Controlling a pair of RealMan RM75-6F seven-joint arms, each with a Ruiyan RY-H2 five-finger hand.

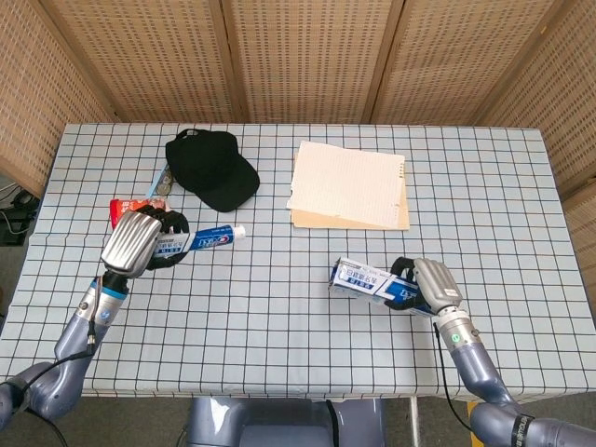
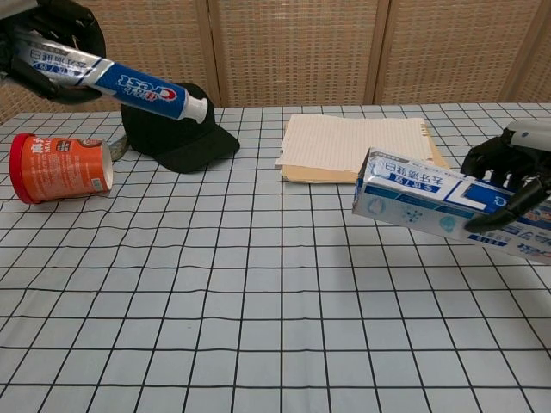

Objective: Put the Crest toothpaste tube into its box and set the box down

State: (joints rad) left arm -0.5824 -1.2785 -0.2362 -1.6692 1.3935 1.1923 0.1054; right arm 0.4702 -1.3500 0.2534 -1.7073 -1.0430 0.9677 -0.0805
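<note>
My left hand point(image 1: 138, 240) point(image 2: 52, 39) grips the blue and white Crest toothpaste tube point(image 1: 207, 240) point(image 2: 129, 83) by its tail, raised above the table with the white cap pointing right. My right hand point(image 1: 424, 285) point(image 2: 515, 176) holds the white and blue toothpaste box point(image 1: 365, 279) point(image 2: 435, 200) by its right end, lifted off the table. The box's end flap faces left toward the tube. A wide gap separates tube cap and box.
A red cup point(image 2: 60, 166) lies on its side at the left, partly hidden in the head view. A black cap point(image 1: 210, 168) point(image 2: 170, 126) sits behind it. A notepad on a tan folder point(image 1: 348, 184) point(image 2: 362, 148) lies at the centre back. Wicker screens stand behind the checked tablecloth point(image 1: 279, 317).
</note>
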